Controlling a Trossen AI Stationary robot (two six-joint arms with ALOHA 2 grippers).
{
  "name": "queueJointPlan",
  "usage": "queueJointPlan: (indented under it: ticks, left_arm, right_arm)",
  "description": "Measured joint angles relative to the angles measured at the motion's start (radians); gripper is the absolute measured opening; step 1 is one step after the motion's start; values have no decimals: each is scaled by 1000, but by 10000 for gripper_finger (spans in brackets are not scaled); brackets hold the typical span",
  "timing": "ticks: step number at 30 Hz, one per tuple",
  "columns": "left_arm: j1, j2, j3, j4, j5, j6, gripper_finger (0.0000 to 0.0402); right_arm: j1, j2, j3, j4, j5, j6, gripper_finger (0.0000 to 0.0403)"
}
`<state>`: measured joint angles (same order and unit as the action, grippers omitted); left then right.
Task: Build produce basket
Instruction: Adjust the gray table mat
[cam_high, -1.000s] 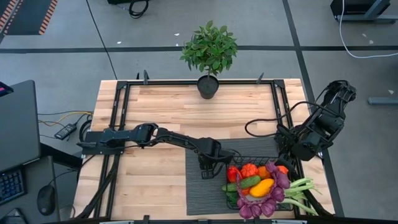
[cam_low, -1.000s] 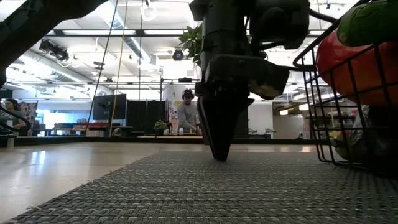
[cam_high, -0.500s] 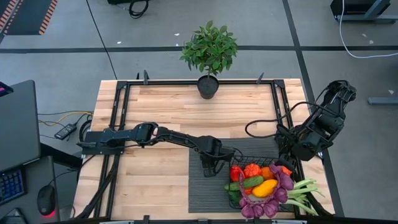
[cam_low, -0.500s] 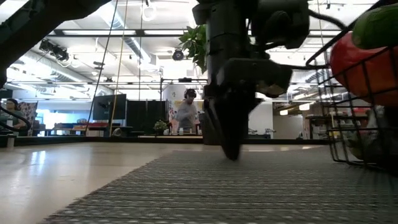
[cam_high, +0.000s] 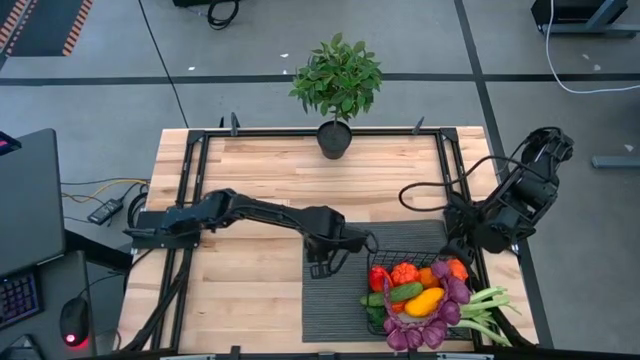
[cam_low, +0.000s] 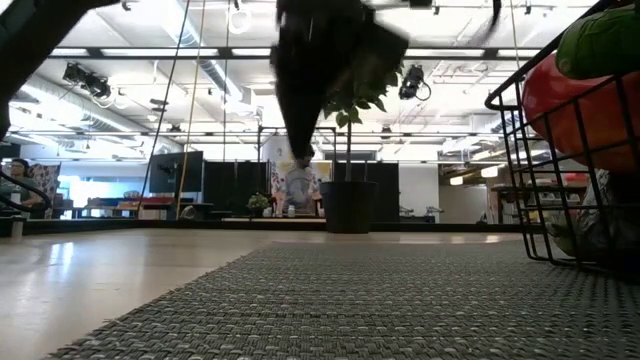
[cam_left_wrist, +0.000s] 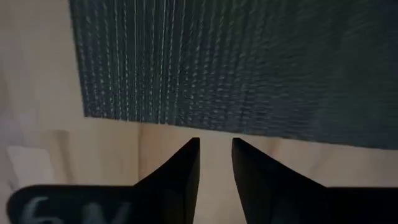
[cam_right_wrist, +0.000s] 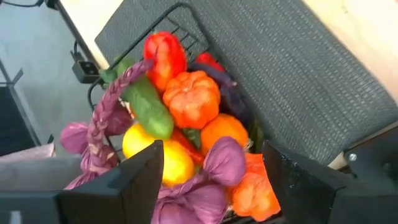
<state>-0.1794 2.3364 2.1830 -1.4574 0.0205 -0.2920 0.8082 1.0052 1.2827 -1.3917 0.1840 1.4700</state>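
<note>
**Left arm backs off, basket looks done**

The left gripper (cam_high: 318, 262) has lifted off the mat (cam_high: 335, 310) and pulled back to its edge, fingers nearly closed and holding nothing. The basket (cam_high: 400, 258) sits on the mat's right side, heaped with produce (cam_high: 415, 295). The right gripper (cam_right_wrist: 211, 163) hangs spread open right above it. Seems basically finished

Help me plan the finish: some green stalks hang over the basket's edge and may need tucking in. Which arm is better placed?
Probably the right. The right gripper sits open beside the basket, whose produce fills its wrist view. The left gripper, nearly shut, is at the mat's far edge.
</note>
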Motion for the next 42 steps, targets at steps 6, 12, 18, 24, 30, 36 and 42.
queueJointPlan:
  ticks: [6,12,18,24,30,36,42]
  left_arm:
    - [-12,-143,-1,236,1,-19,45]
    - [-2,-275,3,405,-95,-19,8]
    - [-3,-311,-27,419,-167,-3,4]
    - [-49,-487,-383,630,-156,-52,2]
    - [-47,-835,-903,1011,-155,-159,1]
    - [37,-1138,-1356,1499,-155,-208,1]
    - [121,-1356,-1724,1919,-133,-304,1]
  right_arm:
    - [-18,-21,0,-40,34,-8,221]
    - [-49,-34,0,-45,72,-87,123]
    - [-52,-66,-13,35,215,-147,40]
    - [-39,-108,-18,46,215,-133,10]
    - [-37,-116,-18,46,272,-140,9]
    - [-66,-116,-18,58,320,-162,8]
    - [-73,-130,-18,133,396,-206,6]
